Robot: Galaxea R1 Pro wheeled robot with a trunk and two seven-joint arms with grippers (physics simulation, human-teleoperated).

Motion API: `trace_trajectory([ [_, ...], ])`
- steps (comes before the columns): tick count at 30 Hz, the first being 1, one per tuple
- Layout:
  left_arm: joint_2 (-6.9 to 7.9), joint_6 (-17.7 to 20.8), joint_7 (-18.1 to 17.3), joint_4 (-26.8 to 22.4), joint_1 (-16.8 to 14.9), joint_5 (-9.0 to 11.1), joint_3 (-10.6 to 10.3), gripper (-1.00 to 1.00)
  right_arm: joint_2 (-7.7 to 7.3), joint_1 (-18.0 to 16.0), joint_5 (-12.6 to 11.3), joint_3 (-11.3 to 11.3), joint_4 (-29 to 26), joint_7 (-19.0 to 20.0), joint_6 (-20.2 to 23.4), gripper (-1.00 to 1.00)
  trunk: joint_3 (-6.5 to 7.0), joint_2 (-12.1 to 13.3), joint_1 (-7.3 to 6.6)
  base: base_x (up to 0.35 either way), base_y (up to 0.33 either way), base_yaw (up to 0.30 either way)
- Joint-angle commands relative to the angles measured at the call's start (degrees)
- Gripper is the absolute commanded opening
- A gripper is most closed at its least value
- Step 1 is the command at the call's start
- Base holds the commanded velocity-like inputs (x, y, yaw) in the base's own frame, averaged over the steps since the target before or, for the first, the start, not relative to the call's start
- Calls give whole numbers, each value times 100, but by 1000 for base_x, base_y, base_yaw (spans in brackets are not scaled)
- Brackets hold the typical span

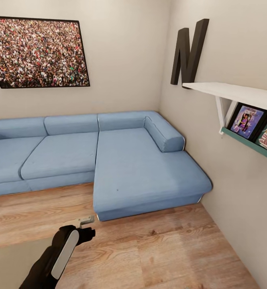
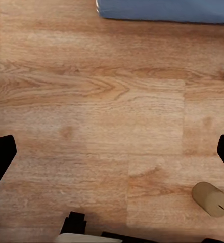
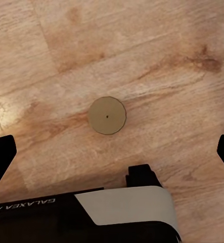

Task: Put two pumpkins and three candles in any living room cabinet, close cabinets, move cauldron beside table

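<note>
One candle [image 3: 107,115] stands upright on the wooden floor [image 1: 157,253], seen end-on straight beneath the right gripper [image 3: 112,152], whose two black fingertips sit wide apart at the frame edges with nothing between them. One candle [image 2: 211,199] also stands upright on the planks near the left gripper [image 2: 112,154], equally wide and empty; whether these are the same candle cannot be told. The head view catches one blue corner sofa [image 1: 109,160], one crowd picture [image 1: 39,52], one wall shelf [image 1: 237,94] cut off at the right, and the left arm [image 1: 57,257] partly cropped.
</note>
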Motion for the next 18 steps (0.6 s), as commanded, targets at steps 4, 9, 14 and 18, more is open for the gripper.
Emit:
trace_trajectory([
  [4, 6, 141, 61, -86, -4, 65, -12, 100, 0, -3, -50, 55, -9, -27, -18, 100, -78, -165, 89, 0, 0, 0],
  [9, 5, 186, 62, -178, -4, 69, 3, 100, 0, -3, -50, 56, -34, -27, -24, 100, -168, -366, 198, 0, 0, 0],
  [14, 5, 194, 62, -204, -3, 71, 6, 100, 0, -2, -47, 57, -44, -27, -25, 100, -258, -566, 308, 0, 0, 0],
  [18, 4, 195, 62, -208, -3, 77, 7, 100, 0, -2, -49, 57, -45, -27, -23, 100, -329, -727, 396, 0, 0, 0],
])
